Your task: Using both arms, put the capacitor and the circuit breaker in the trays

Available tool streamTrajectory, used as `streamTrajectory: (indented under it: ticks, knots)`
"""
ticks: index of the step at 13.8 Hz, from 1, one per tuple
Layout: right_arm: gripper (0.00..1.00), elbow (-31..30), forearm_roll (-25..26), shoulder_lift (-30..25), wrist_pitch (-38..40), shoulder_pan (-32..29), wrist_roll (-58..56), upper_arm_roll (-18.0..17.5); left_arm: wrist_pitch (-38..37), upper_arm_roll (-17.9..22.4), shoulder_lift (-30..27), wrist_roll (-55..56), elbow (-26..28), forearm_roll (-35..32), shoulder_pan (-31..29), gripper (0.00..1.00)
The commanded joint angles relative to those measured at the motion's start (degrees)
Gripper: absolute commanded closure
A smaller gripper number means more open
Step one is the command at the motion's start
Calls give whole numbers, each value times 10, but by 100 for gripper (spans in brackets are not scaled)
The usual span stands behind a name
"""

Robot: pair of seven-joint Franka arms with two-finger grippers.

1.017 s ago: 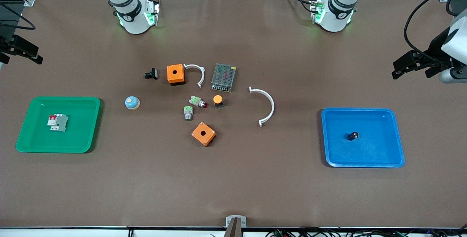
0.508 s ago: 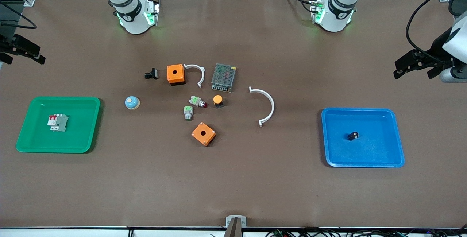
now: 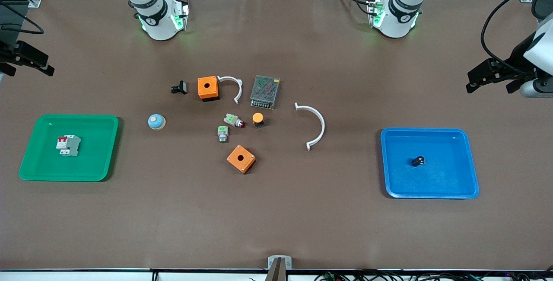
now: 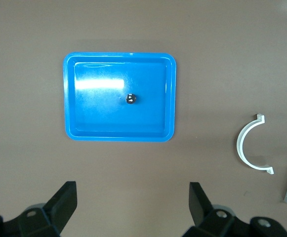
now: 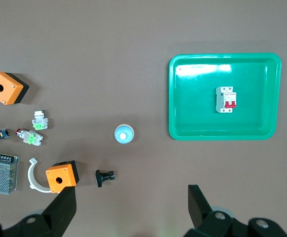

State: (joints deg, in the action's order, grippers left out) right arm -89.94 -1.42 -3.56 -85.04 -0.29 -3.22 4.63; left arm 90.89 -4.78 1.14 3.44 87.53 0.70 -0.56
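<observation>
The tiny black cylindrical capacitor (image 3: 417, 160) lies in the blue plastic tray (image 3: 468, 173) at the left arm's end of the brown counter (image 3: 276, 212). The white-grey circuit breaker (image 3: 68, 145) with red levers lies in the green plastic tray (image 3: 103, 160) at the right arm's end. The left gripper (image 4: 131, 207) and right gripper (image 5: 131, 207) hang high above their trays, released and empty.

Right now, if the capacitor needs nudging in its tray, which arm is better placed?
Left. Its open tool hangs at that end of the table, with the capacitor in the blue tray in its view. The right tool looks onto the green tray.
</observation>
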Motion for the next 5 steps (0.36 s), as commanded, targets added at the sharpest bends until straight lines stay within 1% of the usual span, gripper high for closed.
streamTrajectory:
  ticks: [1, 5]
  knots:
    - [0, -12, -8, -12, -6, 4, 3, 2, -2, -2, -10, -10, 4, 0, -2, 0]
    - [0, -12, -8, -12, -5, 4, 2, 2, -2, -5, -11, -7, 4, -8, -1, 0]
